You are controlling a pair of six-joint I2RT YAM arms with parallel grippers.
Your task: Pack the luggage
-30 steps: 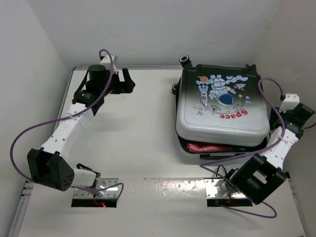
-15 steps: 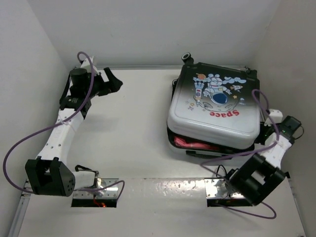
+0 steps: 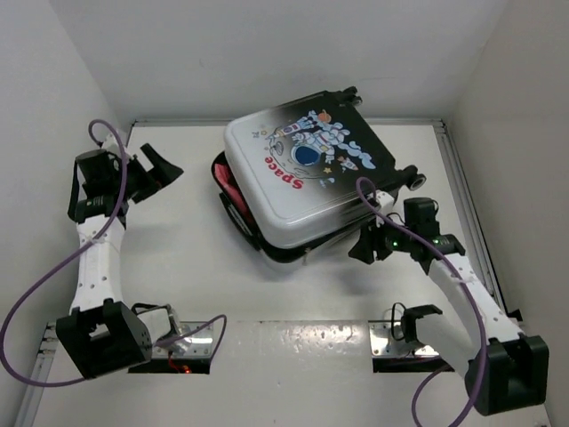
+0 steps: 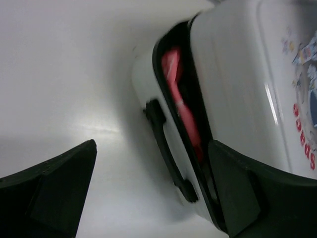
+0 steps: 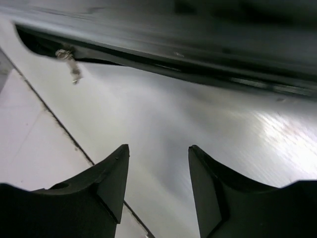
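Note:
The luggage (image 3: 302, 169) lies flat in the middle of the table, turned at an angle, astronaut and red "Space" print up. Its lid stands slightly ajar, and a pink item (image 3: 228, 185) shows in the gap on the left side. My left gripper (image 3: 156, 171) hangs open to the left of it, apart from it. In the left wrist view the luggage (image 4: 237, 74), the pink item (image 4: 178, 94) and a black handle (image 4: 166, 148) lie ahead of the left gripper (image 4: 152, 148). My right gripper (image 3: 363, 246) is open at the near right side; in its wrist view the right gripper (image 5: 158, 148) faces the shell (image 5: 198, 109).
The white table (image 3: 204, 267) is boxed in by walls on the left, back and right. Black wheels (image 3: 415, 178) stick out of the luggage toward the right wall. A metal zipper pull (image 5: 69, 59) hangs at the luggage seam. Metal mounting plates (image 3: 178, 342) sit at the near edge.
The luggage has slid left and turned, its open side now facing left. My right arm swung from the right wall to the luggage's near side. My left arm drew back leftward.

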